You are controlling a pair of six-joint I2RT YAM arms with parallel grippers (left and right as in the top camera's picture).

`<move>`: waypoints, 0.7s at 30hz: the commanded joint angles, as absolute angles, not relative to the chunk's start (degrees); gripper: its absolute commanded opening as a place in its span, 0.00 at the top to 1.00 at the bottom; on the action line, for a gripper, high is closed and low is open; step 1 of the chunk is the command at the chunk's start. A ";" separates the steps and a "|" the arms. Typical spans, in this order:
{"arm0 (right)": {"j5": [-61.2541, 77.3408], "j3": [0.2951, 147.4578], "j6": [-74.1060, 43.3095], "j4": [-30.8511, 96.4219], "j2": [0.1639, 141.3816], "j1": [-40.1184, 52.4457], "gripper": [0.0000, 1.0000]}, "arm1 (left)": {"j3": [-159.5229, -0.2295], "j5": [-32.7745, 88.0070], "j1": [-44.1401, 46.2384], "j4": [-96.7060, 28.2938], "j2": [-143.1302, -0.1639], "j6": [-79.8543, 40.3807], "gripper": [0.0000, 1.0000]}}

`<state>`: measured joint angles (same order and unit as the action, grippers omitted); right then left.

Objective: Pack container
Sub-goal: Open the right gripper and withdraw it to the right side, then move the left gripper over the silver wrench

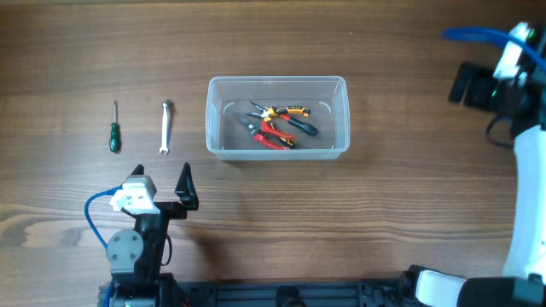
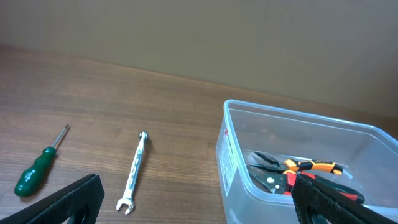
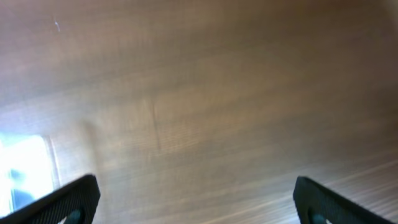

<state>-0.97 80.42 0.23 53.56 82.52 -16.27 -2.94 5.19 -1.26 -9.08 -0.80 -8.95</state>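
The clear plastic container (image 1: 278, 82) stands mid-table; its near-left wall (image 2: 235, 163) fills the right of the left wrist view. Inside lie orange-and-black pliers (image 1: 286, 112) (image 2: 309, 166), red-handled pliers (image 1: 273, 136) and a dark-handled tool (image 1: 301, 125). Left of the container, on the wood, lie a silver wrench (image 1: 166, 128) (image 2: 134, 170) and a green-handled screwdriver (image 1: 114, 129) (image 2: 37, 169). My left gripper (image 1: 162, 182) (image 2: 199, 208) hovers open just in front of the wrench, holding nothing. My right gripper (image 1: 471, 84) (image 3: 199, 205) is open and raised at the far right, over bare blurred wood.
The right arm's white body (image 1: 531, 196) runs down the right edge of the overhead view. The left arm's base (image 1: 136, 251) sits at the front left. A bright patch (image 3: 22, 177) shows at the left of the right wrist view.
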 commanded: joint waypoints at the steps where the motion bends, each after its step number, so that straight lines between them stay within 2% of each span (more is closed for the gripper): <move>1: 6.09 73.45 -0.71 51.24 79.22 -18.50 0.00 | -2.57 5.04 -1.67 -9.04 -0.38 -9.69 0.00; 10: 3.18 68.42 -8.93 45.21 78.85 -18.63 0.00 | -2.57 5.04 -1.67 -9.06 -0.40 -9.69 0.00; 21: -0.43 67.90 -8.99 43.70 79.40 -18.61 0.00 | -2.57 5.04 -1.67 -9.04 -0.38 -9.69 0.00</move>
